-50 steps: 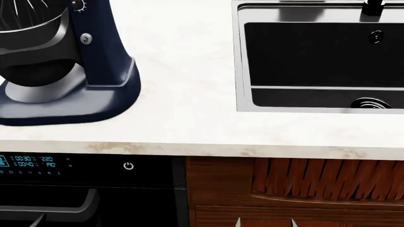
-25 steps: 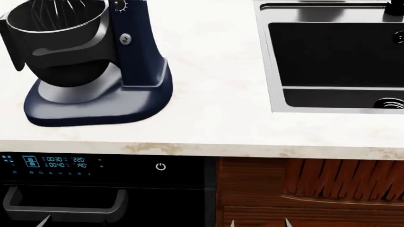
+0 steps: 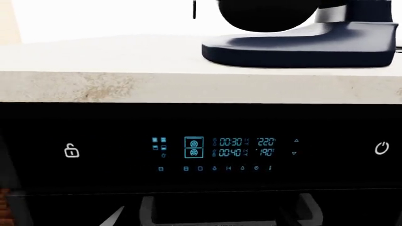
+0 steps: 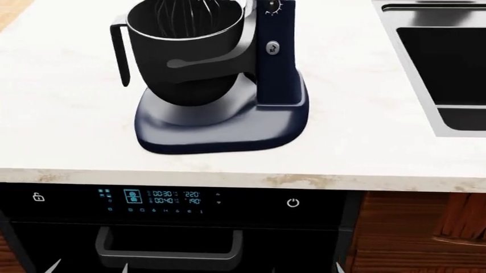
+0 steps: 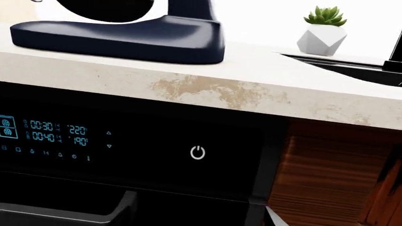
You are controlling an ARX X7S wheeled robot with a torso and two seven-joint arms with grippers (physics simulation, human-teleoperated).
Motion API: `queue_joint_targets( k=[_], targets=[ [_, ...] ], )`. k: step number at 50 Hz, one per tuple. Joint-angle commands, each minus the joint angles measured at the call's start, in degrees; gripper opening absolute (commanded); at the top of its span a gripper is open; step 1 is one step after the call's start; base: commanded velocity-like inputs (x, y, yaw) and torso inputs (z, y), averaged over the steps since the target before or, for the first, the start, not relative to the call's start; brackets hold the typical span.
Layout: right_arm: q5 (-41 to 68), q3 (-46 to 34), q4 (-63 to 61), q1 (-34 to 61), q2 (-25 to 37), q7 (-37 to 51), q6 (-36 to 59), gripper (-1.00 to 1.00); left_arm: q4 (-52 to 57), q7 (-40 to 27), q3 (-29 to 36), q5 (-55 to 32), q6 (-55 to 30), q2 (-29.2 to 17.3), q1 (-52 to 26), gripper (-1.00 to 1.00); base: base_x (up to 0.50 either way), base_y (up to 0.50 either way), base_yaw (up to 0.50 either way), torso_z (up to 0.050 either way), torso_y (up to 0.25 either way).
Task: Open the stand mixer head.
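Left wrist view, oven display [image 3: 229, 147] reading 00:30 220°, 00:40 190°

- Head view: high, angled down over the counter [image 4: 68, 114]; stand mixer [image 4: 220, 122] upper centre, sink [image 4: 440, 68] at right edge, oven panel [image 4: 163, 199] along the bottom.
- Left wrist view: low, level, close to the oven panel [image 3: 213, 148]; mixer base [image 3: 301, 44] at top right.
- Right wrist view: low, slightly tilted, close; power symbol [image 5: 197, 152] central, succulent [image 5: 325, 16] upper right.
- Shared by all: oven display, counter edge, mixer base.
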Motion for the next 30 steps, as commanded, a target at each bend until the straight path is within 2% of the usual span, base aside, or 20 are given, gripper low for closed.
queue_joint_targets(
  k=[1,7,8,29,30],
  targets=[
    [0.36,-0.99,-0.07,0.06,0.68,0.41,0.19,1.00,-0.06,-0.86,0.77,-0.59,-0.02,-0.70,-0.14,1.00,0.00,0.50,0.00,0.000,0.000],
    [0.22,-1.75,-0.02,0.13,1.09,0.42,-0.03,1.00,-0.18,-1.09,1.26,-0.87,-0.01,-0.99,-0.18,1.00,0.00,0.50,0.00,0.000,0.000],
    [4.39,-0.45,-0.77,-0.22,0.47,-1.14,-1.43,1.00,-0.15,-1.16,1.33,-0.90,-0.02,-1.03,-0.20,1.00,0.00,0.50,0.00,0.000,0.000],
    [5.51,-0.67,-0.55,-0.13,0.87,1.09,-1.47,1.00,0.17,-2.65,2.69,-0.77,0.63,-2.04,0.00,1.00,0.00,0.00,0.00,0.000,0.000],
    [4.72,-1.06,-0.39,-0.17,1.05,1.32,-1.69,1.00,1.30,0.25,2.70,-4.34,-0.11,-2.50,0.54,1.00,0.00,0.00,0.00,0.000,0.000]
  ],
)
